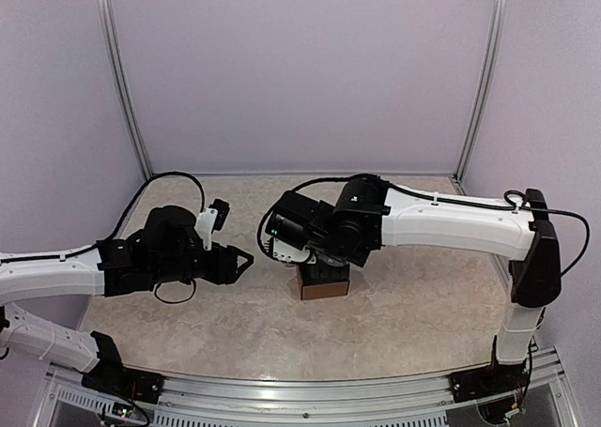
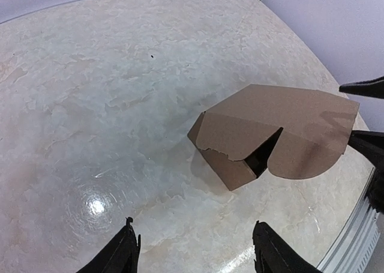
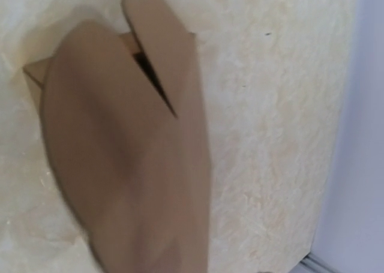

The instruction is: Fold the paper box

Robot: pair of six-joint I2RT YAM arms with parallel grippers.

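Observation:
The paper box [image 1: 324, 282] is a brown, partly folded carton on the table near the middle. In the left wrist view the box [image 2: 282, 129] has a wide top panel, a rounded flap and a dark gap between flaps. My left gripper [image 2: 198, 252] is open and empty, well above bare table to the box's left; it also shows in the top view [image 1: 242, 261]. My right gripper [image 1: 317, 258] hangs right over the box. Its two dark fingertips [image 2: 363, 87] show apart at the box's far edge. In the right wrist view blurred cardboard [image 3: 126, 165] hides the fingers.
The marbled table [image 1: 413, 305] is bounded by lilac walls with metal posts at the back corners [image 1: 141, 160]. A metal rail [image 1: 310, 394] runs along the near edge. The right arm's white link [image 1: 451, 222] spans above the table's right half.

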